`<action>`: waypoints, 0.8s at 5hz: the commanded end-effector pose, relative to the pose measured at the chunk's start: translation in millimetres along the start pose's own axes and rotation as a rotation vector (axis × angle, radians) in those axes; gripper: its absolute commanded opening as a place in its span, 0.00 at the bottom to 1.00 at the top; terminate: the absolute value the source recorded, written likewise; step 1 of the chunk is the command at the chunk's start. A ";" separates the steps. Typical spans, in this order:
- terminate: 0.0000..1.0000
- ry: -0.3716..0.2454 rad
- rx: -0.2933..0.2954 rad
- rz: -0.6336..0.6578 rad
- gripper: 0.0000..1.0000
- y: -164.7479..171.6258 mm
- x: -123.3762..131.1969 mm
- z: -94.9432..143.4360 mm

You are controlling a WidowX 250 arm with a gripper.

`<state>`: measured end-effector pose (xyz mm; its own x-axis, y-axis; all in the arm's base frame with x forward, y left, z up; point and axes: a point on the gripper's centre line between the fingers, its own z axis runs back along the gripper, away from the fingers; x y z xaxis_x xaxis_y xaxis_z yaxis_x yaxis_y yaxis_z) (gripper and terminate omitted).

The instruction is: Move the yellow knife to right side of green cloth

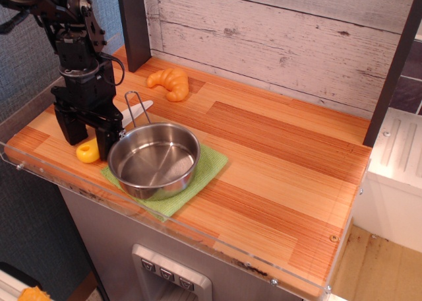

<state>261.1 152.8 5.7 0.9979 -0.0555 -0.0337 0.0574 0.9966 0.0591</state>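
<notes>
The yellow knife [88, 152] lies on the wooden counter left of the steel pan, its handle end showing below the gripper and its white blade tip [141, 105] showing beyond it. My gripper [87, 140] is open, fingers pointing down, straddling the knife handle, one finger on each side. The green cloth [208, 165] lies under the steel pan [153, 159] at the counter's front left. The middle of the knife is hidden behind the gripper.
An orange croissant [170, 82] lies at the back near a dark post [134, 24]. A clear acrylic edge [165, 230] runs along the counter front. Bare wood counter [283, 162] extends right of the cloth. A white-washed plank wall stands behind.
</notes>
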 end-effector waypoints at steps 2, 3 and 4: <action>0.00 -0.060 0.010 0.044 0.00 -1.4 -7.5 42.1; 0.00 -0.077 0.010 0.132 0.00 1.1 -19.3 82.3; 0.00 -0.082 0.032 0.204 0.00 -0.2 -32.0 121.5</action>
<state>230.7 144.0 113.7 0.9887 0.1490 0.0155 -0.1497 0.9868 0.0621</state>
